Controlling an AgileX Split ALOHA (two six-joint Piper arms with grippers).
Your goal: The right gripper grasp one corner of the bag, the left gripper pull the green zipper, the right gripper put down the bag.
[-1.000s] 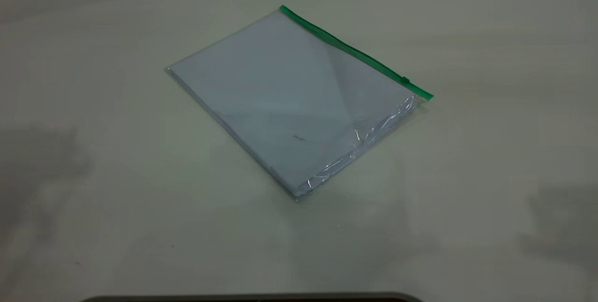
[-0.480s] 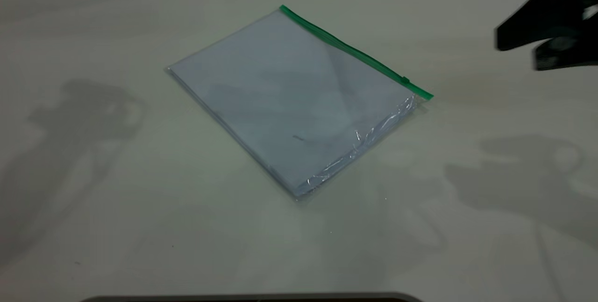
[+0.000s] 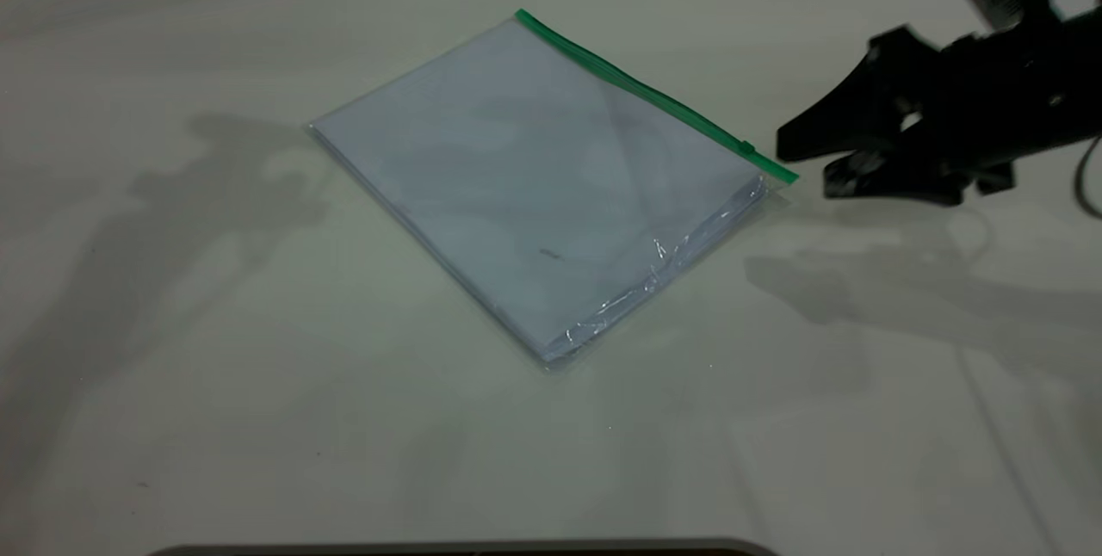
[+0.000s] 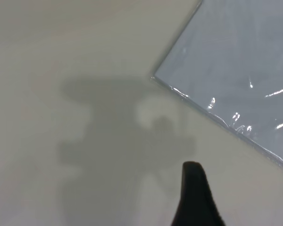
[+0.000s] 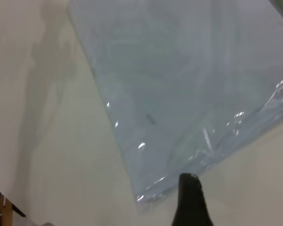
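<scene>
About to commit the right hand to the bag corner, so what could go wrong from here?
1. The bag lies flat on the table, so the open right hand may skid over the corner rather than get under it.
2. The slider sits close to that corner; a pinch there could block the zipper.
3. The plastic is slick, with loose sheets inside, so a push may slide the whole bag toward the left hand.
</scene>
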